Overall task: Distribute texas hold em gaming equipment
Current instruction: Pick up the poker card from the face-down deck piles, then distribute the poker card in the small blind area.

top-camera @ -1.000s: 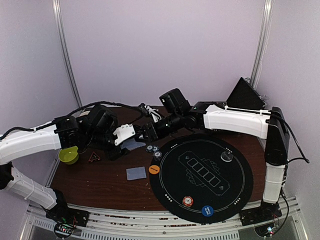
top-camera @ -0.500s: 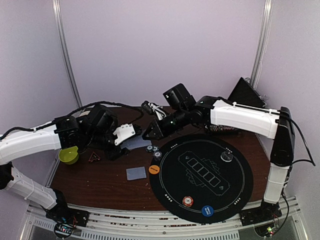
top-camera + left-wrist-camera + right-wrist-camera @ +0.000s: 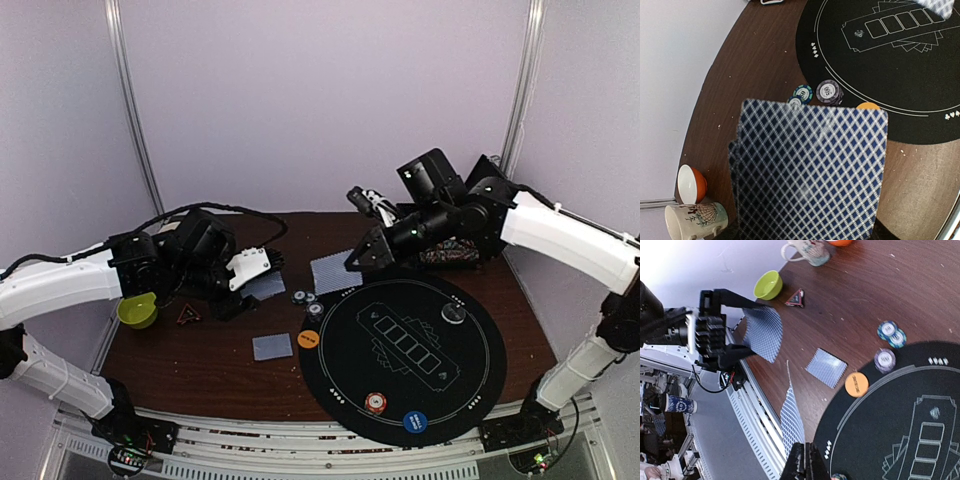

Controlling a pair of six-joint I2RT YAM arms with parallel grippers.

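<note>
My left gripper (image 3: 256, 281) is shut on a stack of blue-checked playing cards (image 3: 810, 170), which fills the left wrist view and hides its fingers. In the right wrist view those cards (image 3: 764, 333) stand between its two black fingers. My right gripper (image 3: 358, 256) is shut on a single card (image 3: 793, 416), seen edge-on and hanging in the air (image 3: 335, 272) left of the black round mat (image 3: 470, 370). Another card (image 3: 272, 347) lies face down on the wood. Three striped chips (image 3: 308, 299) and an orange disc (image 3: 309, 339) sit by the mat's left rim.
On the mat rest a striped chip (image 3: 375, 403), a blue disc (image 3: 415, 421) and a dark disc (image 3: 453, 313). A green bowl (image 3: 137, 311) and a small dark triangle (image 3: 187, 316) are at the left. A cream mug (image 3: 695, 220) and orange bowl (image 3: 691, 182) stand at the far edge.
My right gripper closed on one card at the left gripper's stack and drew it away to the right. The left arm has not moved.
</note>
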